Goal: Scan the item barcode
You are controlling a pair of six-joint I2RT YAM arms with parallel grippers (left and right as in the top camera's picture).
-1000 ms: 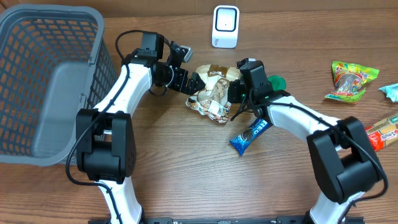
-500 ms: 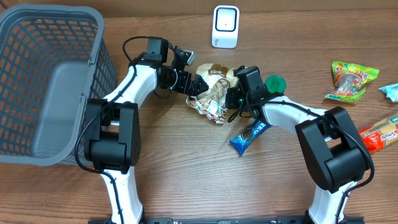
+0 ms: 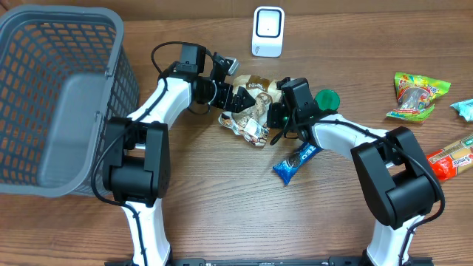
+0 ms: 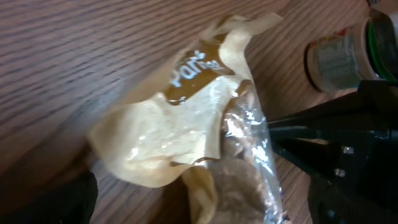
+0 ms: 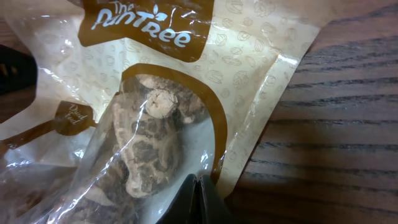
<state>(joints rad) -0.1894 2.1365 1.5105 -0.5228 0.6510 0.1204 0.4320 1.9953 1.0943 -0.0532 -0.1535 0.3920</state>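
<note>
The item, a cream and brown snack bag [image 3: 253, 112] with a clear window, lies crumpled at the table's middle. In the right wrist view the bag [image 5: 186, 93] fills the frame, and my right gripper [image 5: 196, 186] is shut on its film near the brown border. My left gripper [image 3: 238, 99] stands open at the bag's left end. In its own view the bag [image 4: 186, 124] reaches between the wide-apart dark fingers [image 4: 74, 202]. A white scanner [image 3: 267, 31] stands at the back edge, behind the bag. A barcode label shows on the bag in the overhead view.
A grey mesh basket [image 3: 44, 96] fills the left side. A green-lidded jar [image 3: 326, 98] sits just right of the right gripper. A blue cookie packet [image 3: 295, 160] lies in front. A green candy bag [image 3: 417, 94] and a red packet [image 3: 454, 159] lie at the far right.
My left gripper has moved right, up to the bag's left end, staying open. The right gripper keeps its hold, and the bag has shifted only slightly.
</note>
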